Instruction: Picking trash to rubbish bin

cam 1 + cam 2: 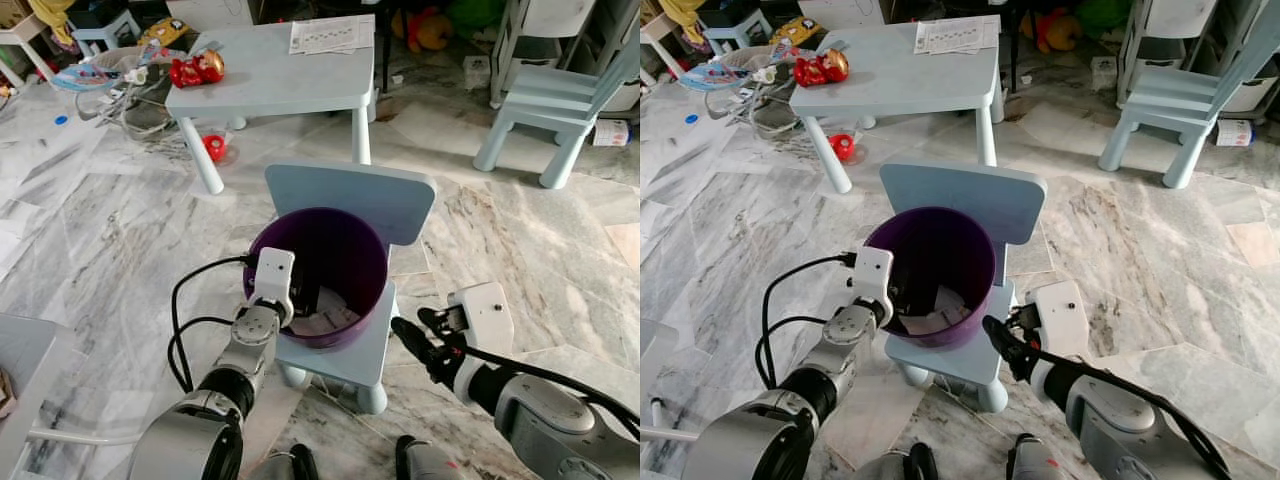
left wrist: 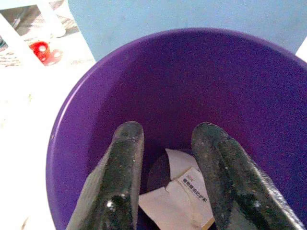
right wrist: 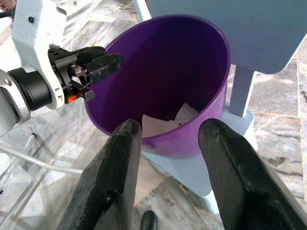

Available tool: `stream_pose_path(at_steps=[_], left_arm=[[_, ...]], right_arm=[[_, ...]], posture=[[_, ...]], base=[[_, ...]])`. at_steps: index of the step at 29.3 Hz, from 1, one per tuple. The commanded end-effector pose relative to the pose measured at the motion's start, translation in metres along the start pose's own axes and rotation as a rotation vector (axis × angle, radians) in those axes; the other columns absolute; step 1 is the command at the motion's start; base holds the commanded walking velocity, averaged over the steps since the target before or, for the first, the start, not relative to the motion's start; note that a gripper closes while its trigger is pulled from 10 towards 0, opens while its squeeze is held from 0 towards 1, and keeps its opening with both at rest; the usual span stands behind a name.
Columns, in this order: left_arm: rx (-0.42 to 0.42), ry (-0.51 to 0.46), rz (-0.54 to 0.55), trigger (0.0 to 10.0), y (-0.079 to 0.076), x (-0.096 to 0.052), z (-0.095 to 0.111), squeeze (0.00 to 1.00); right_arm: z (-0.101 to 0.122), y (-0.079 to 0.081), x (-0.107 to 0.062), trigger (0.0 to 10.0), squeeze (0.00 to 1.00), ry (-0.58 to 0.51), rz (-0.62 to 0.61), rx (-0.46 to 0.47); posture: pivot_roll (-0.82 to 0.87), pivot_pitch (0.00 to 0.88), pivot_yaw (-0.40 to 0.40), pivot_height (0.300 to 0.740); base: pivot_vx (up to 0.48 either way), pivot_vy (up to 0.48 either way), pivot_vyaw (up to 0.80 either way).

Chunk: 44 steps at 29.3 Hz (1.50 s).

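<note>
The left gripper (image 2: 165, 139) reaches over the near rim into the round purple plastic bin (image 1: 345, 250), its two black fingers (image 2: 122, 167) spread apart and holding nothing. Below them, on the bin's bottom, lie pale pieces of paper trash (image 2: 175, 199), one with a printed label.

The right gripper (image 3: 170, 132) hovers just outside the bin's near right side, fingers parted and empty, with open air between it and the rim.

The bin fills most of the seat of a small pale-blue plastic chair (image 1: 350, 195), its far wall close against the chair's backrest. Grey marble floor (image 1: 120, 240) lies open to either side.

Farther off stand a pale-blue child's desk (image 1: 275, 75) carrying a red toy (image 1: 197, 69) and a printed sheet (image 1: 332, 34), with a second pale-blue chair (image 1: 550, 110) well to the right.
</note>
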<state>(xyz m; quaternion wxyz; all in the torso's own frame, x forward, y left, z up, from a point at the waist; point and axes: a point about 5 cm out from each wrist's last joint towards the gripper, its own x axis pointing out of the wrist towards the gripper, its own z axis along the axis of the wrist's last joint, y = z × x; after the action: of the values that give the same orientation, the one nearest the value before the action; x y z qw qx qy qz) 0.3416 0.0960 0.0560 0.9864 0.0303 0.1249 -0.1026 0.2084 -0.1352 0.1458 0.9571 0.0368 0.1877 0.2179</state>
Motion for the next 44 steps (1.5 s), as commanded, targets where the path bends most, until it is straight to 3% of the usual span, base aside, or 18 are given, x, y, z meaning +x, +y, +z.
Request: stream_pose_path(at_steps=[1,9,19,25,28,30,31,33,37,42,44], left_arm=[[-0.017,0.002,-0.005,10.0,0.002,0.0,-0.001,1.0],[-0.025,-0.068,-0.004,10.0,0.002,0.005,0.016,1.0],[-0.055,-0.283,0.005,10.0,0.019,0.009,0.061,1.0],[-0.071,-0.384,-0.029,10.0,0.022,0.005,0.076,1.0],[-0.062,-0.489,-0.02,10.0,0.031,-0.008,0.084,1.0],[-0.062,-0.504,-0.007,10.0,0.035,-0.012,0.085,1.0],[-0.059,-0.539,0.031,10.0,0.046,-0.023,0.085,1.0],[-0.05,-0.553,0.05,10.0,0.05,-0.03,0.085,1.0],[-0.021,-0.58,0.106,10.0,0.06,-0.047,0.085,1.0],[0.039,-0.602,0.185,10.0,0.068,-0.072,0.086,1.0],[0.046,-0.58,0.209,10.0,0.069,-0.081,0.083,1.0]], right_arm=[[0.0,0.002,-0.001,10.0,0.0,0.0,0.005,0.006],[0.002,0.0,0.004,10.0,0.0,-0.005,-0.008,0.012],[0.007,-0.005,0.017,10.0,0.0,-0.027,-0.035,-0.001],[0.013,-0.008,0.023,10.0,0.0,-0.065,-0.051,0.01],[0.019,-0.017,0.032,10.0,0.0,-0.098,-0.13,0.052],[0.02,-0.02,0.035,10.0,0.0,-0.1,-0.148,0.059],[0.022,-0.026,0.042,10.0,0.0,-0.083,-0.177,0.035],[0.023,-0.029,0.046,10.0,0.0,-0.075,-0.192,0.022],[0.037,-0.035,0.046,10.0,0.0,-0.161,-0.219,-0.034],[0.068,-0.047,0.04,10.0,0.0,-0.37,-0.393,-0.347],[0.071,-0.05,0.042,10.0,0.0,-0.412,-0.426,-0.383]], posture=[[-0.32,0.209,0.127,0.74],[-0.31,0.195,0.129,0.74],[-0.26,0.163,0.131,0.74],[-0.23,0.132,0.129,0.74],[-0.19,0.118,0.119,0.74],[-0.18,0.115,0.116,0.74],[-0.17,0.111,0.11,0.74],[-0.16,0.107,0.109,0.74],[-0.14,0.101,0.104,0.74],[-0.1,0.094,0.098,0.74],[-0.09,0.091,0.099,0.74]], base=[[0.0,0.0,0.0],[0.0,0.0,0.0],[0.0,0.0,0.0],[0.0,0.0,0.0],[0.0,0.0,0.0],[0.0,0.0,0.0],[0.0,0.0,0.0],[0.0,0.0,0.0],[0.0,0.0,0.0],[0.0,0.0,0.0],[0.0,0.0,0.0]])
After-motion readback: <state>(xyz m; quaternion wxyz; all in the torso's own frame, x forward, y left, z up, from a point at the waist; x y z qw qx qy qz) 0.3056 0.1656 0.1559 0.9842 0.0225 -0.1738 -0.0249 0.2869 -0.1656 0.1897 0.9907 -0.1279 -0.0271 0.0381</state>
